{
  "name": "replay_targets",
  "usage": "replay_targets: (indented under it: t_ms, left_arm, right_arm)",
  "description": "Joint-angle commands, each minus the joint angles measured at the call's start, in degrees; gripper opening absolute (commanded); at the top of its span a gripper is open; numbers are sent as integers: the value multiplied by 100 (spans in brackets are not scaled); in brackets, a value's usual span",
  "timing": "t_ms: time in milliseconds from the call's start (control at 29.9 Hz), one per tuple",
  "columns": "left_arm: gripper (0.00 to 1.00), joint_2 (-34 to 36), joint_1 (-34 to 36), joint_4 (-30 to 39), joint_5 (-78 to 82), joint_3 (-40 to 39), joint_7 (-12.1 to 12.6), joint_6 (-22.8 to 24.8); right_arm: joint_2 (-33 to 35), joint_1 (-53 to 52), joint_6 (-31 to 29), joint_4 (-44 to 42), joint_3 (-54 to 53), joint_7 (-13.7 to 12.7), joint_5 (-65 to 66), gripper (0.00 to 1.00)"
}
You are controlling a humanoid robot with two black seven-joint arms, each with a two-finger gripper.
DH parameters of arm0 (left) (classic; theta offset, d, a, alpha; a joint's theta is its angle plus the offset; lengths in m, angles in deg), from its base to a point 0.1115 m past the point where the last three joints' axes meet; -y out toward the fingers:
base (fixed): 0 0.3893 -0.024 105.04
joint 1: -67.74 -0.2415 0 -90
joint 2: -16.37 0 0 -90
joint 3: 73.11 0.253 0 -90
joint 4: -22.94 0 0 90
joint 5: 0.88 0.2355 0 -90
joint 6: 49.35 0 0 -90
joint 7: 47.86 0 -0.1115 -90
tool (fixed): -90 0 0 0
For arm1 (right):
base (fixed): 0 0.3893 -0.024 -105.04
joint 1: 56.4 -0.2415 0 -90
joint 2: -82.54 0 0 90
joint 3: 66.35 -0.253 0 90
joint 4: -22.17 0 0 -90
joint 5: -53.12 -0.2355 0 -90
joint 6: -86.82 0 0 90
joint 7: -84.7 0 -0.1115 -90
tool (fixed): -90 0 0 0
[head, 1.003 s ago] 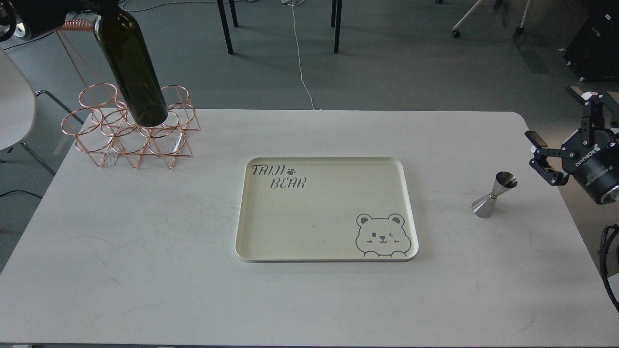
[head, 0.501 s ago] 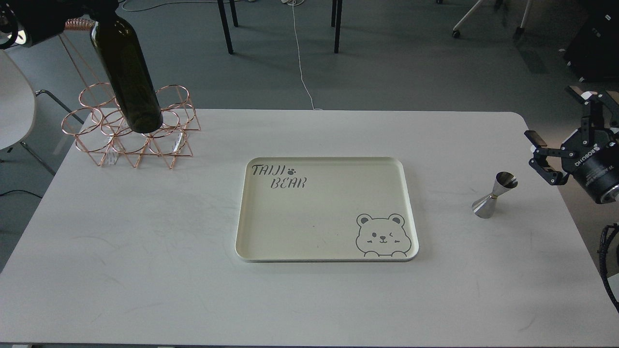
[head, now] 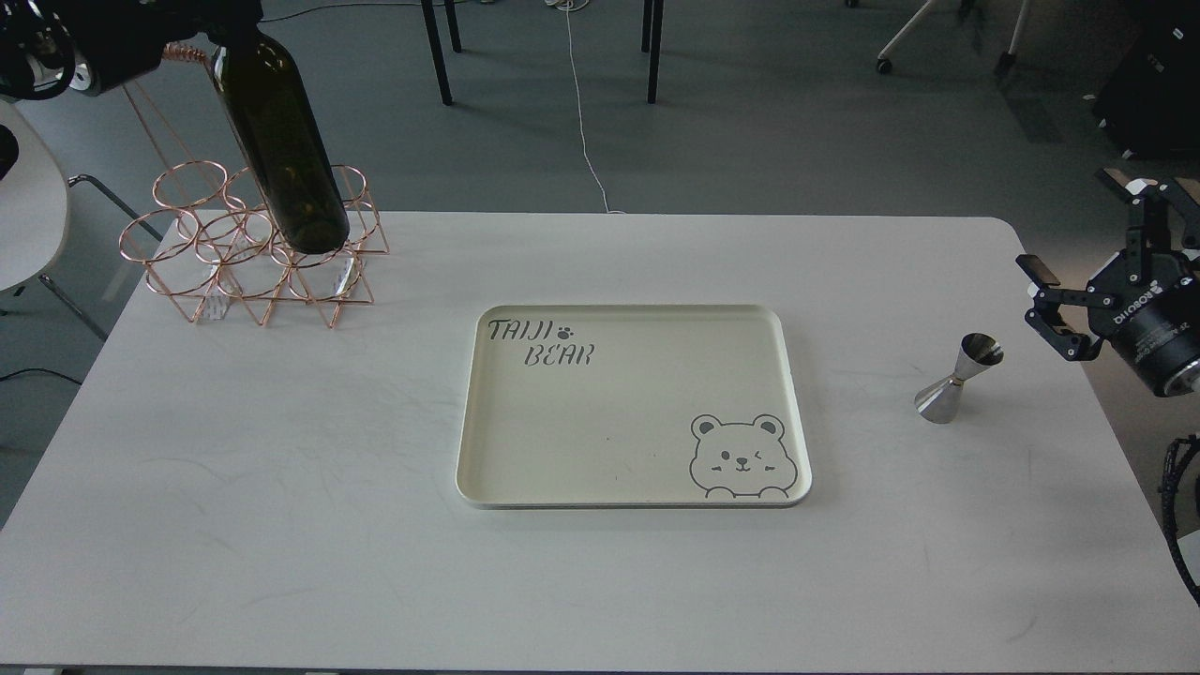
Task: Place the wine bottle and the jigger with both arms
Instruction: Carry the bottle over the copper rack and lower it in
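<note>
The left gripper (head: 211, 19), jaws hidden, carries the bottle (head: 286, 150) above the rack (head: 253, 248); the right gripper (head: 1055, 305) gapes wide beside the jigger (head: 958, 378) near the table (head: 281, 487) edge.

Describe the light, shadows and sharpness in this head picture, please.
Head view: soft even light, only faint shadows under the cream rectangular tray; the small shiny steel jigger shows bright glints; the tall dark green glass bottle has dull highlights; all is sharp, without motion blur.

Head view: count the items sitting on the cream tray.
0. The tray holds nothing: the wine bottle hangs over the copper rack, and the jigger stands on the table.
</note>
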Motion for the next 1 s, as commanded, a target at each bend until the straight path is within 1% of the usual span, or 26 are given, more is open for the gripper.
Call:
replay_targets:
  t_ms: [0, 201, 702, 969]
  left_arm:
    - [9, 1, -11, -24, 25, 7, -1, 4]
    - [9, 28, 15, -24, 17, 148, -1, 4]
    - [11, -7, -55, -41, -1, 192, -1, -102]
    - [13, -7, -310, -50, -53, 175, -1, -190]
  right_arm:
    - [9, 5, 0, -8, 0, 0, 0, 99]
    - [9, 5, 0, 1, 0, 0, 0, 99]
    - [9, 13, 0, 19, 9, 0, 0, 99]
    - [9, 22, 0, 27, 17, 0, 0, 99]
